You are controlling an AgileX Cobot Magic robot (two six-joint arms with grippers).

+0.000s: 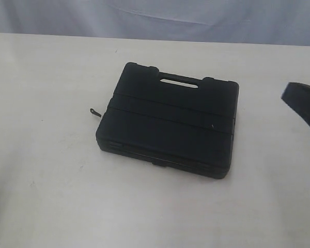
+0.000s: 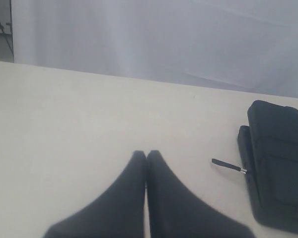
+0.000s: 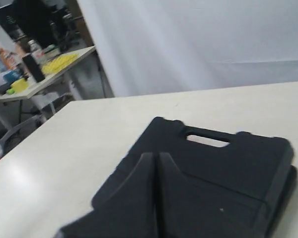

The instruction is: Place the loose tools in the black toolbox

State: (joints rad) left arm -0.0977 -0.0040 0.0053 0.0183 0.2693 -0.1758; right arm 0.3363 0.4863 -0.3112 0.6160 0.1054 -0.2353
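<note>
You have a pale flat counter (image 1: pixel 41 181) with the black plastic toolbox (image 1: pixel 168 121) lying shut at its middle, handle slot toward the far side. Your left pincer (image 2: pixel 146 152) sits left of it, fingers pressed together, empty. Your right pincer (image 3: pixel 155 154) is likewise closed on nothing. A thin dark strip (image 1: pixel 95 111) lies at the box's left edge.

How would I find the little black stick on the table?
Look at the white table, then the closed black toolbox lying on it. Just off the box's left side, in the exterior view, lies a thin dark stick. It is tiny and slim; the box is big.
</note>
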